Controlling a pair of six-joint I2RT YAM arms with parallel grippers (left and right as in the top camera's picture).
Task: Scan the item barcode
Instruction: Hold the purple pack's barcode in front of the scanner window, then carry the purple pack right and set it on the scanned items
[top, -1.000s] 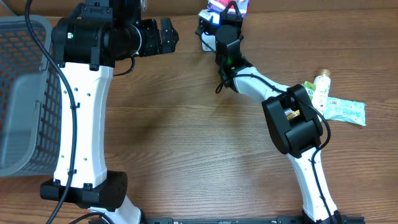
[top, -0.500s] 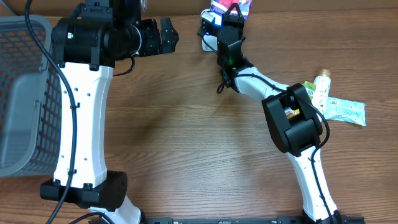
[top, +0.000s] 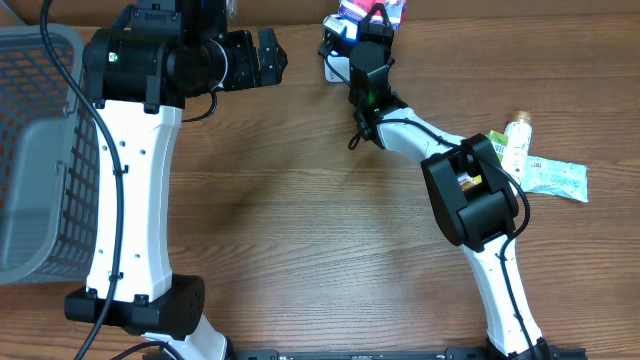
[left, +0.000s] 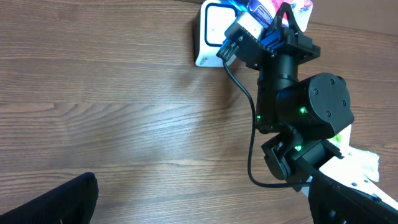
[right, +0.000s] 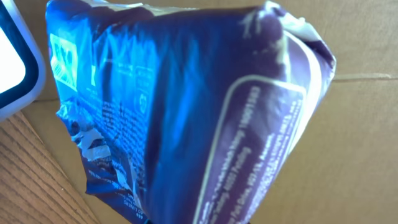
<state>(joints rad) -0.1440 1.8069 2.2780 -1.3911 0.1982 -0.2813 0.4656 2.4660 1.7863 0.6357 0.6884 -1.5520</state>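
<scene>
- The right claw (top: 368, 20) is at the top edge of the overhead shot, a bit right of centre. Its jaws are pinched tight on a shiny blue-and-purple packet (top: 372, 9).
- From that arm's own camera the packet (right: 186, 112) fills pretty much the whole frame. It's crinkly, with a pale curved outline on the purple side and tiny white print on the blue side, way too fine to read.
- The scanner (top: 334, 66) is a little white box sitting on the table, just below and left of the packet in the overhead shot. One rounded corner of it (right: 11, 56) pokes in at the left edge of the right wrist view, right beside the packet. Honestly can't tell if they're touching.
- In the left wrist view the scanner (left: 211, 28) is at the top middle, and the packet (left: 266, 7) is held just up and to the right of it.
- The left claw (top: 268, 57) is in the upper part of the overhead frame, left of centre. Its jaws are spread wide with nothing in them. Its dark fingertips (left: 62, 199) show in the bottom corners of its own camera.
- Further out there's the wooden table (top: 300, 220) and a grey basket (top: 30, 150) along the left edge.
- At the right side a small bottle (top: 516, 140) is lying right next to a green-and-white pouch (top: 555, 178).
</scene>
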